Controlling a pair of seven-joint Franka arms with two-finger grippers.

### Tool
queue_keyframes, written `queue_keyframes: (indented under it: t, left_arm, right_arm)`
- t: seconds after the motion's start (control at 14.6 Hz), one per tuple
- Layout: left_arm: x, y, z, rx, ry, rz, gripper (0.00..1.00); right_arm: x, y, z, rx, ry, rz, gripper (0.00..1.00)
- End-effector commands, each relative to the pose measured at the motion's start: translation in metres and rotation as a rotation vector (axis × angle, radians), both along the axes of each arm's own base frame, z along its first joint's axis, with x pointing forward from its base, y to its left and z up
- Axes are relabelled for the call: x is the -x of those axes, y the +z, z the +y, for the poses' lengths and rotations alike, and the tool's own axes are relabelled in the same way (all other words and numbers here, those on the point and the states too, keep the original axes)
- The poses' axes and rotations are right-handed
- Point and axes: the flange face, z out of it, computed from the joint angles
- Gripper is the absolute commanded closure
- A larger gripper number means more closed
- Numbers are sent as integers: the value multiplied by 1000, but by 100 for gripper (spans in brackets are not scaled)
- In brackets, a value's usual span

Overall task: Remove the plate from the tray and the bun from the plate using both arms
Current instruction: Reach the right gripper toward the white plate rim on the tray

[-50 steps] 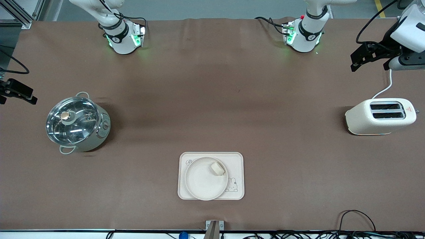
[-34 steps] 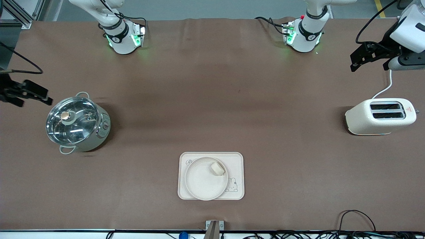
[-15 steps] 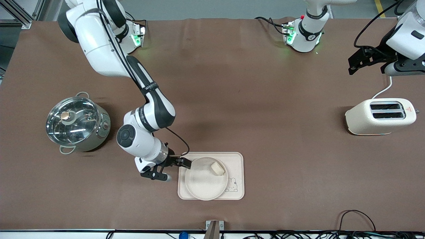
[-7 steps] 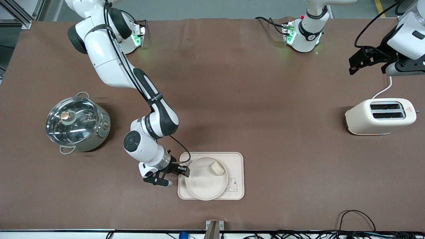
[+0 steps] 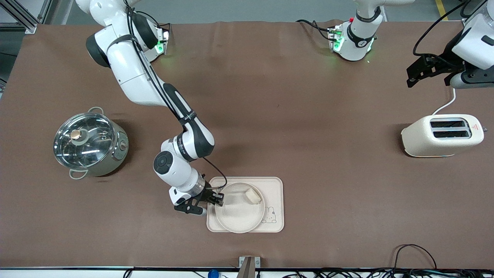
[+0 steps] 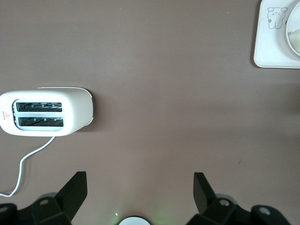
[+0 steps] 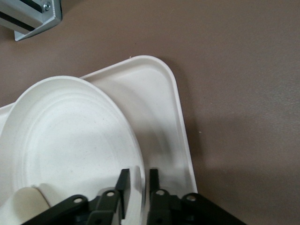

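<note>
My right gripper [image 7: 137, 180] is closing on the rim of the plate [image 5: 237, 212], one finger inside and one outside, at the edge toward the right arm's end of the table; the plate rests in the tray [image 5: 274, 185] with the bun [image 5: 252, 195] lying on it. I judge the step should be done by making the grip firm and lifting level and slowly, so the bun does not roll and the tray's raised wall does not catch the plate. My left gripper [image 6: 139, 192] waits with fingers spread wide over bare table near the toaster [image 5: 442, 135], while the pot [image 5: 89, 143] stands well apart and obstructs nothing.
</note>
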Motion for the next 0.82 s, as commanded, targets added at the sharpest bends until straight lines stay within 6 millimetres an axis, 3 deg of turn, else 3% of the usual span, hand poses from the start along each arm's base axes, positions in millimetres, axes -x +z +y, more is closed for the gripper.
queue_keyframes:
  t: [0.0,0.2,0.41,0.48,0.61,0.75]
  left_arm:
    - [-5,6,2,1,-13,-5,0]
    - [-5,5,4,-1,-10,-4,0]
    - [-13,-3,3,-3,-10,10,0]
    - [-15,-6,3,-3,-8,16,0]
    - [-20,-12,2,-3,-9,20,0]
    - [-24,-15,-1,-2,-12,21,0]
  right_arm:
    - [-5,1,0,-1,4,-16,99]
    - [-9,3,-8,-3,5,-23,99]
    - [-9,34,0,-42,4,-35,99]
    - [2,37,8,-74,9,-7,100]
    - [3,49,-9,-197,-13,31,100]
    - [12,48,-33,-298,-6,74,100]
